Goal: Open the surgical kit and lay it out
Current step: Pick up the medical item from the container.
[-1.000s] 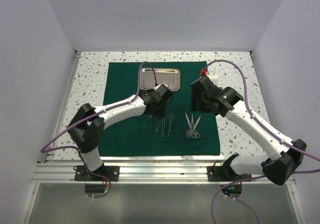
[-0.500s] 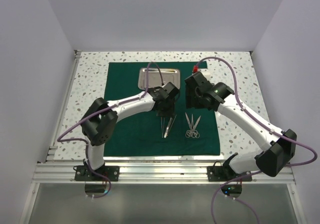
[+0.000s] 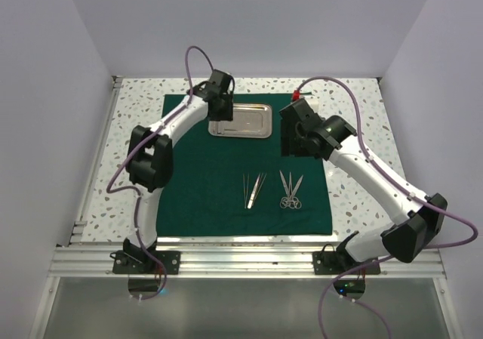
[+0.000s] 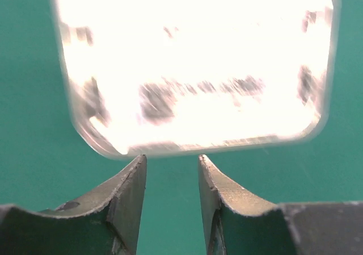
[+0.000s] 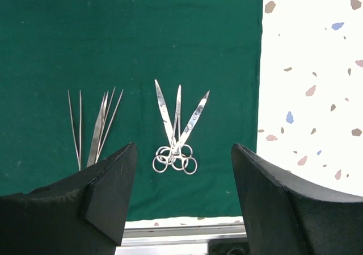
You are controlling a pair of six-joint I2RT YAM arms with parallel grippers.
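Observation:
The dark green cloth (image 3: 204,188) lies flat on the table. The shiny steel tray (image 3: 241,120) sits at its far middle and fills the left wrist view (image 4: 193,62), blurred and glaring. Tweezers (image 3: 253,189) and ring-handled scissors and forceps (image 3: 290,190) lie on the near half of the cloth, and show in the right wrist view as tweezers (image 5: 93,127) and ringed tools (image 5: 177,130). My left gripper (image 3: 219,112) is open and empty at the tray's left end, its tips (image 4: 171,159) just short of the rim. My right gripper (image 3: 290,146) is wide open and empty, above the cloth, right of the tray.
Speckled white tabletop (image 3: 355,127) surrounds the cloth. White walls stand on three sides. An aluminium rail (image 3: 241,260) runs along the near edge with both arm bases. A purple cable loops above the left arm.
My left arm has swung from the tweezers in the middle of the cloth back to the tray's left end. The tweezers now lie uncovered. My right gripper has shifted slightly towards the far side.

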